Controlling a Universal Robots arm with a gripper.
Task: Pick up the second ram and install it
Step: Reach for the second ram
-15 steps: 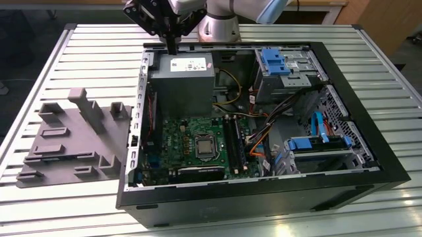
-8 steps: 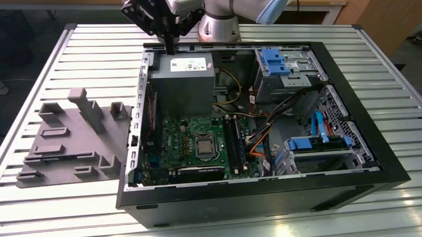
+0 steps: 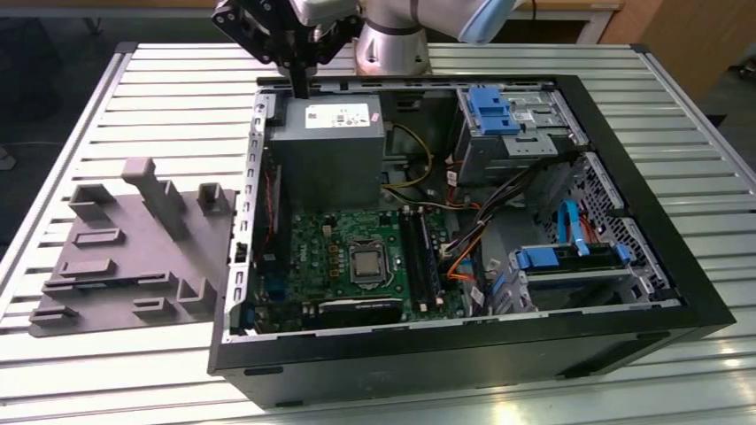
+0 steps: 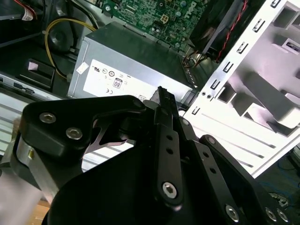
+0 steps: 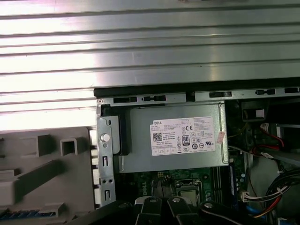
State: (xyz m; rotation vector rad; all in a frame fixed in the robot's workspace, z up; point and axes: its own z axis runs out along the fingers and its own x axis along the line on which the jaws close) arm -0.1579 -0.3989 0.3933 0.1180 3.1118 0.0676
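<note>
**Your pincer hangs closed over the case rim, well apart from the second ram.**

On the slatted table the open computer case lies beside the gray fixture. The pincer's fingers meet by the power supply. The second ram (a thin bluish strip) lies in the fixture, at its end farthest from the pincer.

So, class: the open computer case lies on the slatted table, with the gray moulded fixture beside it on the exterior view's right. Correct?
Not quite. The gray moulded fixture lies beside the open computer case on the exterior view's left, not its right, as the exterior view shows. The case does lie on the slatted table.
</note>
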